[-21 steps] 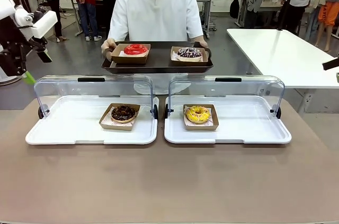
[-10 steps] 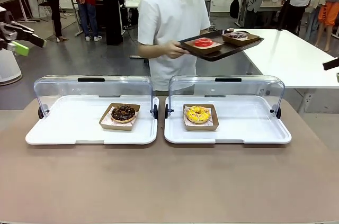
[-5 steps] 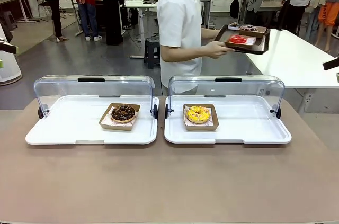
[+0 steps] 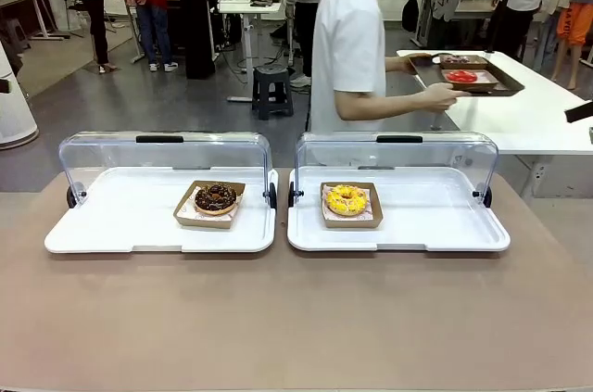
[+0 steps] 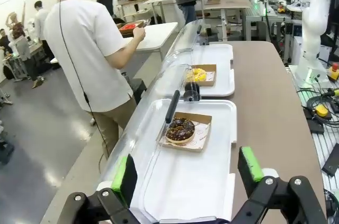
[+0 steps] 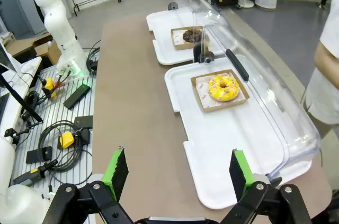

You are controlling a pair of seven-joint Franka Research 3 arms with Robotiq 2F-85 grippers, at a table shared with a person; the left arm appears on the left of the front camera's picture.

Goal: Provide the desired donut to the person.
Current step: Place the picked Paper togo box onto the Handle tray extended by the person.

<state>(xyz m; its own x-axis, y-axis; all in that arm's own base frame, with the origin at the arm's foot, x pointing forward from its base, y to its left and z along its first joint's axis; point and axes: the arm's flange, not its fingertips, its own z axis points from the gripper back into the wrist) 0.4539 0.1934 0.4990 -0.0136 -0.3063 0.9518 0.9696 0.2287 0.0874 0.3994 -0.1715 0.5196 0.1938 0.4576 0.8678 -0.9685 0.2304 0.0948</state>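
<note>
In the front view, the person (image 4: 350,40) in the white shirt stands in the upper middle of the frame, turned to the side. Their hand (image 4: 439,96) holds a dark tray (image 4: 505,88) out over the white table (image 4: 547,119) at the upper right. On the dark tray sit a red donut (image 4: 462,77) and a darker one (image 4: 456,60), each in a small box. Lower down, two white trays with clear lids sit side by side on the brown table (image 4: 278,318). The left white tray (image 4: 111,225) holds a chocolate donut (image 4: 216,196) in a cardboard box. The right white tray (image 4: 445,221) holds a yellow donut (image 4: 346,199) in its own box.

In the left wrist view, the left gripper (image 5: 188,173) sits at the bottom of the frame with its green fingers spread wide apart and nothing between them. The chocolate donut (image 5: 180,130) is in the middle, and the yellow donut (image 5: 199,74) is farther up. The person (image 5: 92,49) stands at the upper left.

In the right wrist view, the right gripper (image 6: 180,173) is at the bottom, fingers also spread wide and holding nothing. The yellow donut (image 6: 223,87) lies in the middle right. The chocolate donut (image 6: 192,36) is near the top.
</note>
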